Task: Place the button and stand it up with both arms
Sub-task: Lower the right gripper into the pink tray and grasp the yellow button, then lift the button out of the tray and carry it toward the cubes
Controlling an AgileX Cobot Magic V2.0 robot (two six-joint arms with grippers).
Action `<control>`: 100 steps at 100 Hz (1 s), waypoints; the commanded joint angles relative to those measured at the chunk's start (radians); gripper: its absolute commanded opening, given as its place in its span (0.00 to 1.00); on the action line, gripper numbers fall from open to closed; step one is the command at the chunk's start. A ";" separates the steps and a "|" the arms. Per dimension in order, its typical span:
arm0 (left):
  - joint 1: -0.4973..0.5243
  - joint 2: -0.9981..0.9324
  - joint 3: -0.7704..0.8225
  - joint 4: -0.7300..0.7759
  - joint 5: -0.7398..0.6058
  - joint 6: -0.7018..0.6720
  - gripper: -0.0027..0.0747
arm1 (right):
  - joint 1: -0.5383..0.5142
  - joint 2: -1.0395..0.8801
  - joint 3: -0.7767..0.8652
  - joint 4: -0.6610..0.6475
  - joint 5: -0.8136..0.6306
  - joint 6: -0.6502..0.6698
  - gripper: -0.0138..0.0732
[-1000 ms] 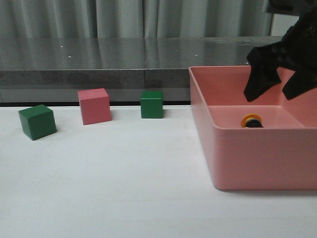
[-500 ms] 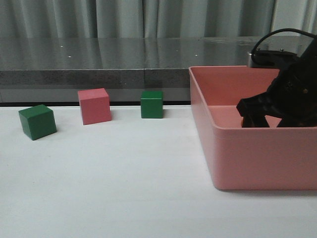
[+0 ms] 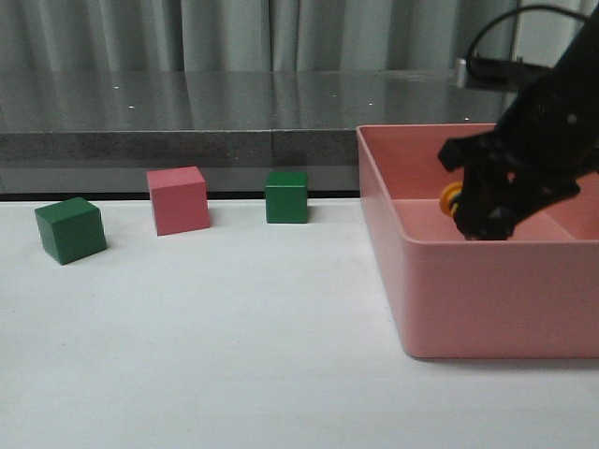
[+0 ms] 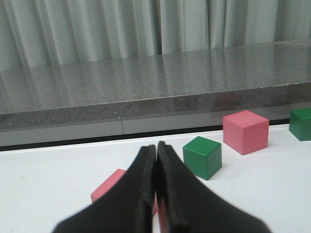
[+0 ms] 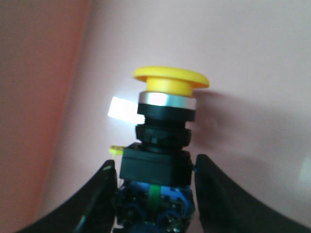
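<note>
The button [image 5: 165, 121] has a yellow cap, a black body and a blue base. My right gripper [image 5: 155, 166] is shut on its base, cap pointing away from the wrist. In the front view the right gripper [image 3: 482, 223] is inside the pink bin [image 3: 487, 299] and holds the button [image 3: 450, 199] above the bin floor, only the yellow cap edge showing. My left gripper [image 4: 156, 146] is shut and empty, high over the white table, and is out of the front view.
A green cube [image 3: 70, 229], a pink cube [image 3: 178, 199] and another green cube [image 3: 285, 196] stand at the back left of the table. In the left wrist view a pink block [image 4: 109, 189] lies under the fingers, and a green cube [image 4: 202, 156] and a pink cube [image 4: 246, 131] stand beyond.
My right gripper dropped into the bin over the lying button, closed on it and has risen with it. The cubes have not moved.
</note>
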 commanded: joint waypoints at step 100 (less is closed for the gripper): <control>0.001 -0.031 0.046 -0.010 -0.078 -0.011 0.01 | 0.496 0.302 -0.561 -0.067 0.235 -0.703 0.14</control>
